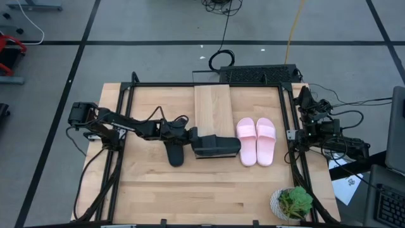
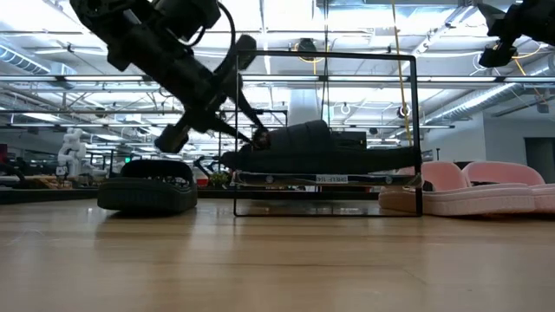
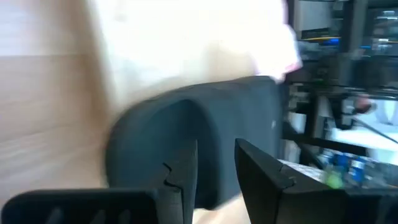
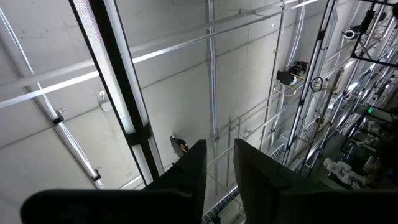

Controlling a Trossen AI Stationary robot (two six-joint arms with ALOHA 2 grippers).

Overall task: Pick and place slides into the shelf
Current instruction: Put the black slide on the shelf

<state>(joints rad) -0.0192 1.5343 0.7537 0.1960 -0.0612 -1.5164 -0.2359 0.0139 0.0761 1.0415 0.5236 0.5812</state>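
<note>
My left gripper (image 1: 193, 135) is at the middle of the table, opening at a black slide (image 1: 216, 146) that lies crosswise at the near end of the shelf (image 1: 214, 104), a narrow light-wood board in a thin dark frame (image 2: 414, 130). The second black slide (image 1: 175, 154) rests sole-down on the table, just left of the shelf. The pink pair (image 1: 257, 141) stands side by side on the table to the right of the shelf. My right gripper (image 4: 219, 163) is parked at the table's right edge, pointing up at the ceiling, fingers nearly together. My left gripper has let go of the black slide, its opening fingers still by the slide's left end (image 2: 270, 143). The fingers come slanting down from the table's left, along the slide. The slide sits level over the shelf board; whether its sole rests there, I cannot tell.
A potted plant (image 1: 292, 204) stands at the table's near right corner. A dark frame rail (image 1: 120, 145) runs along each side of the table. Bare wood lies in front of the shelf and slides.
</note>
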